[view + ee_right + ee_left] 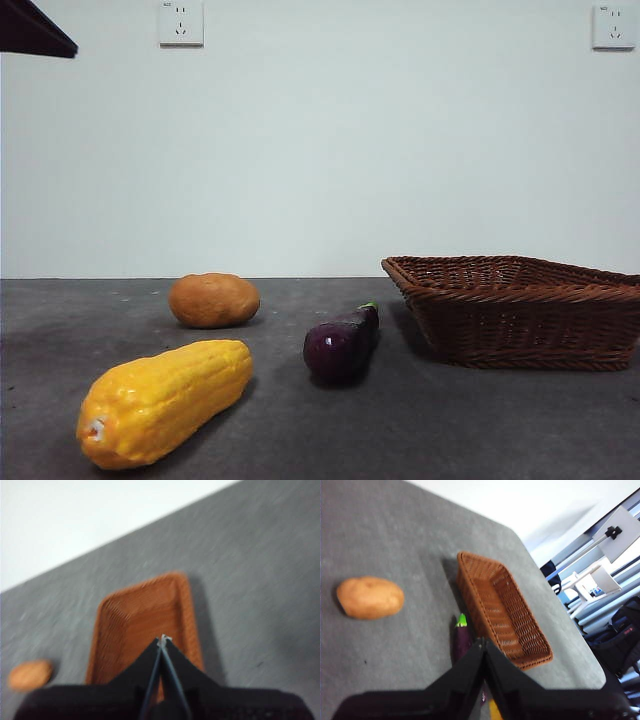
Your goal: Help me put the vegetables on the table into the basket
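Observation:
Three vegetables lie on the dark grey table [400, 430]: a yellow corn-like cob [165, 400] at the near left, an orange-brown potato [214, 300] behind it, and a dark-purple eggplant [342, 343] in the middle. The brown wicker basket [520, 310] stands at the right and holds nothing. My left gripper [482, 642] hangs shut high at the far left, with the potato [370, 597] and basket [502, 610] in its view. My right gripper [162, 640] hangs shut high at the right, with nothing in its jaws. The potato [30, 675] shows at that view's edge.
A black arm tip [35, 30] shows at the front view's top left corner. A white wall with two sockets [181, 22] stands behind the table. Past the table's far side, the left wrist view shows white stands and dark bags [615, 645].

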Available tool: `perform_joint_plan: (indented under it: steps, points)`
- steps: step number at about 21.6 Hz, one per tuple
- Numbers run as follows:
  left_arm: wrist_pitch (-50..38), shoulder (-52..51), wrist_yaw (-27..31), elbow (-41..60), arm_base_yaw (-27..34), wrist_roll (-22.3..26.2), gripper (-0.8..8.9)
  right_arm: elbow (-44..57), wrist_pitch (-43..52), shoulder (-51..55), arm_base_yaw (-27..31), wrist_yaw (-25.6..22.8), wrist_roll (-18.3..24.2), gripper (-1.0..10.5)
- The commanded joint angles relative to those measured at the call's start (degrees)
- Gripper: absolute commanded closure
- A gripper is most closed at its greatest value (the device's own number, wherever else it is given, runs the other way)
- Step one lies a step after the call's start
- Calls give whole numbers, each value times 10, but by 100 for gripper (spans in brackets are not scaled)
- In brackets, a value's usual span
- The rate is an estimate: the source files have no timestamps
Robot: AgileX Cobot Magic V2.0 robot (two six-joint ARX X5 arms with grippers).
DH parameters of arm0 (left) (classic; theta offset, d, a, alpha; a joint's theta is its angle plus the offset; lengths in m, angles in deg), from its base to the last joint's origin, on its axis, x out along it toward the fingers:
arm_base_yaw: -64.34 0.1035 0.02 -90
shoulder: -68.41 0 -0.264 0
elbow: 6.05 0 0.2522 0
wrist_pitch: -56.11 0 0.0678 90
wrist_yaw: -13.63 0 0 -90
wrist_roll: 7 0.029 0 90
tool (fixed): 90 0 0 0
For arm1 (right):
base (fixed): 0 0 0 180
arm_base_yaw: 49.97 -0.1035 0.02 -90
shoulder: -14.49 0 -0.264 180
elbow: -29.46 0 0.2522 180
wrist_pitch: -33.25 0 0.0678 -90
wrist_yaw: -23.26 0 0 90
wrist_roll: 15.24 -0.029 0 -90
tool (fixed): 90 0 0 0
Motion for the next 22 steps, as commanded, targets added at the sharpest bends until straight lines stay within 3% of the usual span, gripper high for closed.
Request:
perform_joint_plan:
  steps: [1, 4, 8, 9, 12, 22]
  points:
    - [13, 15, -7, -11, 0, -1, 818, -27, -25, -52, 0, 51, 0, 947]
    - [16, 23, -7, -12, -5, 4, 818, -70, -79, -120, 0, 92, 28, 945]
    - [51, 25, -7, -12, -10, 39, 818, -155, -184, -230, -1, 100, 81, 915]
    - [67, 25, -7, -12, -11, 56, 818, -181, -210, -261, -1, 99, 93, 822]
    - [124, 25, -7, -12, -12, 103, 818, -258, -261, -356, -1, 99, 122, 394]
    - [217, 26, -3, -12, -12, 199, 818, -405, -293, -600, -35, 37, 141, 380]
